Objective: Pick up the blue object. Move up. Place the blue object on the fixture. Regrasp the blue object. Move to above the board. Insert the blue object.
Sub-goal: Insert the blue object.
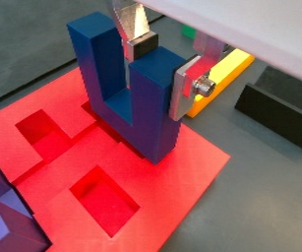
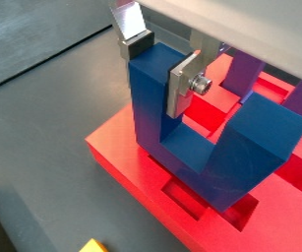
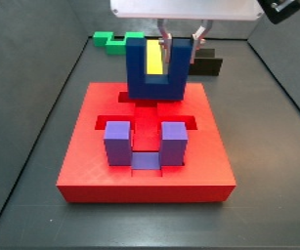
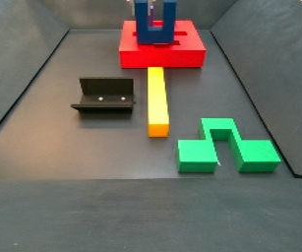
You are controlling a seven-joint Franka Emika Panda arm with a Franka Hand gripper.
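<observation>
Blue object [image 1: 134, 94]: standing prongs-up on the board [image 1: 180, 187], its base at a recess along one edge.
Gripper [image 1: 162, 63]: above the board, jaws clamped on one prong of the blue object.
Purple block [image 3: 141, 143]: seated in the board.
Fixture [image 4: 104, 96]: on the floor, well apart, beside the yellow bar [image 4: 156, 98].

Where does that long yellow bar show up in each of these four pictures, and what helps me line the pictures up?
Wrist view: the long yellow bar lies beyond the gripper, beside the black fixture.
Wrist view: only a small yellow tip shows on the floor.
Side view: the bar shows between the dark blue U-shaped block's prongs.
Side view: the bar lies mid-floor.
Shared landmark: the large red square board.
</observation>
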